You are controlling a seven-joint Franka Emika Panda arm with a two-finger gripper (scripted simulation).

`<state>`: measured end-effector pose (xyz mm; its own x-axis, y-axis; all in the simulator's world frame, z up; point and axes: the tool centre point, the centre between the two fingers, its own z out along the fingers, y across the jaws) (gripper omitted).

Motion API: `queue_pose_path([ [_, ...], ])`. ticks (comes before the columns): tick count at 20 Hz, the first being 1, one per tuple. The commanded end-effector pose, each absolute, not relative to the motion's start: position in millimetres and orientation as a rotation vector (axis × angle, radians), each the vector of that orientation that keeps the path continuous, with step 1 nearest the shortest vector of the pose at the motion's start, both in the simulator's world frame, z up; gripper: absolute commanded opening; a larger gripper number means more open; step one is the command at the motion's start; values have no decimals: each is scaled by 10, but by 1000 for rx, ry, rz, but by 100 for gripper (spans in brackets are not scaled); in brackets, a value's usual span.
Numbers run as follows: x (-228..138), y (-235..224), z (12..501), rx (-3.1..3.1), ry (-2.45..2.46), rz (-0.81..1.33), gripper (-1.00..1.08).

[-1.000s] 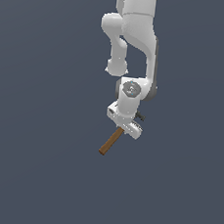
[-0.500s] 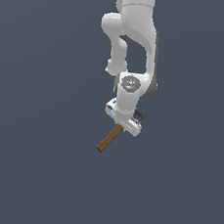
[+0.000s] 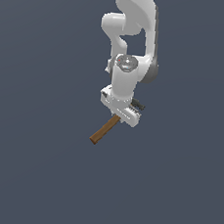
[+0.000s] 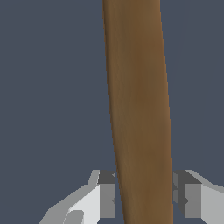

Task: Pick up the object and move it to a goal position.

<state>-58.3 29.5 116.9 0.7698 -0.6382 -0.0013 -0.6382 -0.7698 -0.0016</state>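
With the gripper (image 4: 142, 199) pinching the hammer (image 3: 104, 130) by its brown handle, which juts down below the arm, this looks like the carry step, and next calls for steady travel to the goal

Even, diffuse simulator lighting in both views; no cast shadows on the flat slate-grey background. The white arm (image 3: 132, 47) shows soft shading, brighter at the upper frame. No glare or blur. Exterior render coarse, edges jagged; the handle (image 4: 139, 109) renders soft-textured in the wrist view
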Motion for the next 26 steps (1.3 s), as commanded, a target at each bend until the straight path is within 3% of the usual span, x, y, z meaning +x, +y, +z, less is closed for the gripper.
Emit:
queue_pose_path([
  [1, -578, 209, 1450, -2952, 1066, -4, -100],
  [18, -566, -377, 3279, -2952, 1070, -1, -100],
  [26, -533, -575, 3909, -2953, 1070, -1, -100],
])
